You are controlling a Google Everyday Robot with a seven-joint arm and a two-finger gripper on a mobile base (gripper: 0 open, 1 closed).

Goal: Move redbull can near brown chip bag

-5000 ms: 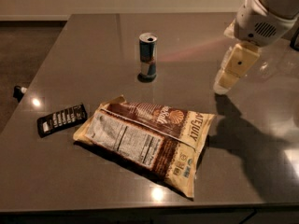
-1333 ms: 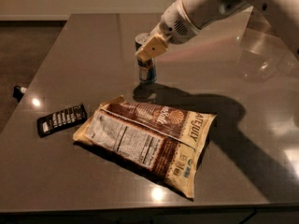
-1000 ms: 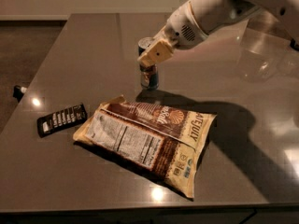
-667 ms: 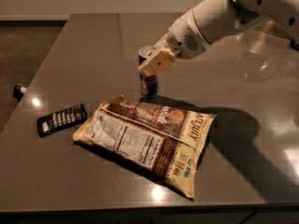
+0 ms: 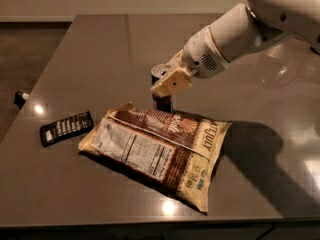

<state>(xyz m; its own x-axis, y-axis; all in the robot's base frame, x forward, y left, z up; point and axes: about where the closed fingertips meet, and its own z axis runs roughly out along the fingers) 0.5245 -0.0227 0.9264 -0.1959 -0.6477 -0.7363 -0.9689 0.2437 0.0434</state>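
The redbull can [image 5: 163, 103] stands upright on the dark table [image 5: 100, 49], right at the far edge of the brown chip bag [image 5: 155, 151]. Only its silver top and dark lower body show. My gripper [image 5: 167, 84] reaches in from the upper right and is half open at the can, with a cream finger [image 5: 172, 82] across the can's front. The bag lies flat in the middle front of the table, nutrition label up, with "LATE JULY" lettering at its right end.
A small black ridged rectangular item [image 5: 66, 128] lies left of the bag. A small dark object [image 5: 20, 98] sits beyond the table's left edge. My arm [image 5: 240, 34] crosses the upper right. The table's front edge runs just below the bag.
My gripper came from the right to the can, closed on it, and has carried it toward the front, from well behind the bag to the bag's far edge.
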